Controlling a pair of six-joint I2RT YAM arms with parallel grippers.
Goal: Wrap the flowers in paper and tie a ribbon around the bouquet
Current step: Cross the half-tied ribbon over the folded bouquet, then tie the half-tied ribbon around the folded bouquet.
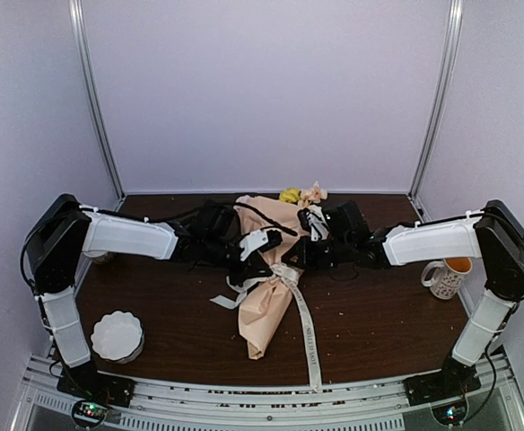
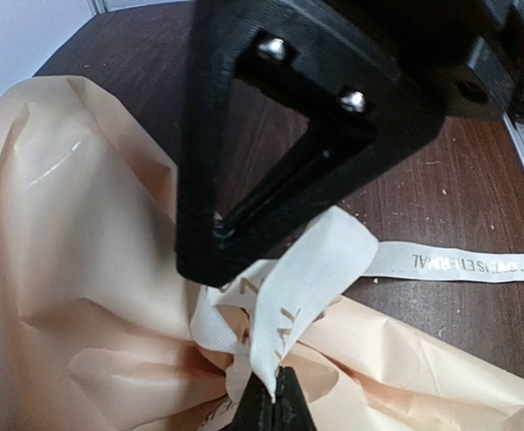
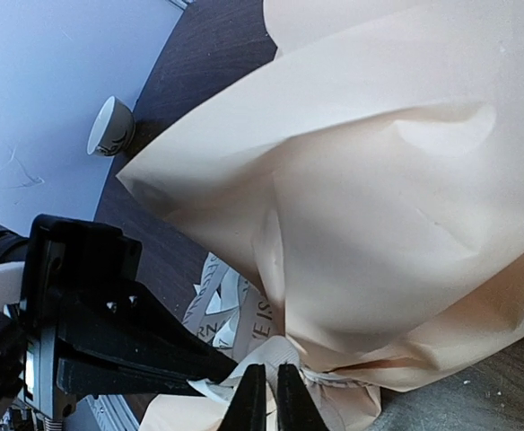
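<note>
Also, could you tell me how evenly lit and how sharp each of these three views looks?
Top external: soft, even light, no hard shadows on the table. Left wrist: the ribbon print is sharp, and there is a glare streak on the paper. Right wrist: the paper is bright, almost washed out at upper right, its folds softly shaded.

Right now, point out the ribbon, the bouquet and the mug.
ribbon [image 1: 305, 337]: top view, its long trailing tail.
bouquet [image 1: 266, 316]: top view, paper cone below the tie.
mug [image 1: 441, 280]: top view, its white side.
</note>
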